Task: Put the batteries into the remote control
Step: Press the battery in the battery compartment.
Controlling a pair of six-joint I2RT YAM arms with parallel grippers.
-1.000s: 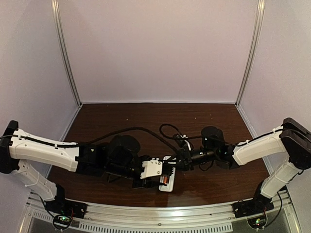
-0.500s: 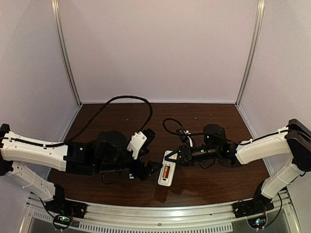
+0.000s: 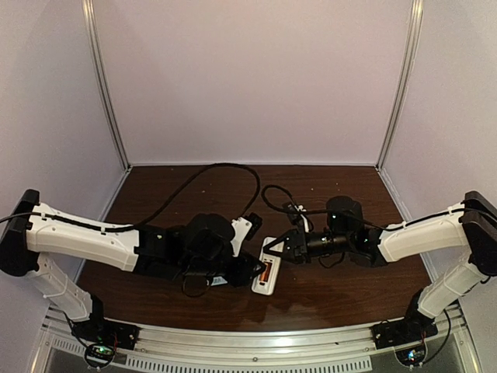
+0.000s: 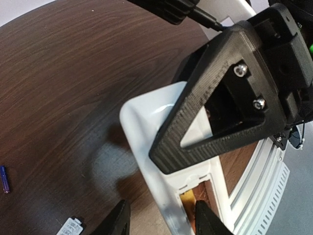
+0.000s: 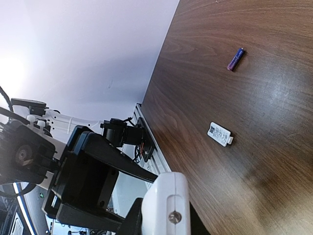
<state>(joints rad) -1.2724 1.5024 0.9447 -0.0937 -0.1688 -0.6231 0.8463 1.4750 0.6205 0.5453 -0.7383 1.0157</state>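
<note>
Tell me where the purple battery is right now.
The purple battery lies loose on the table, upper right in the right wrist view, nearest the white cover piece; the left wrist view shows it at its left edge.

Two batteries: one purple battery [image 5: 235, 59] and one orange battery [image 3: 265, 273]. One white remote control [image 4: 146, 122]. One small flat white cover piece [image 5: 219, 133]. One dark wooden table [image 3: 194, 186]. Two robot arms, a left arm [image 3: 85, 237] and a right arm [image 3: 419, 233].

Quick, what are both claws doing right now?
Left gripper: open, straddling the remote edge.
Right gripper: shut on the remote.
</note>
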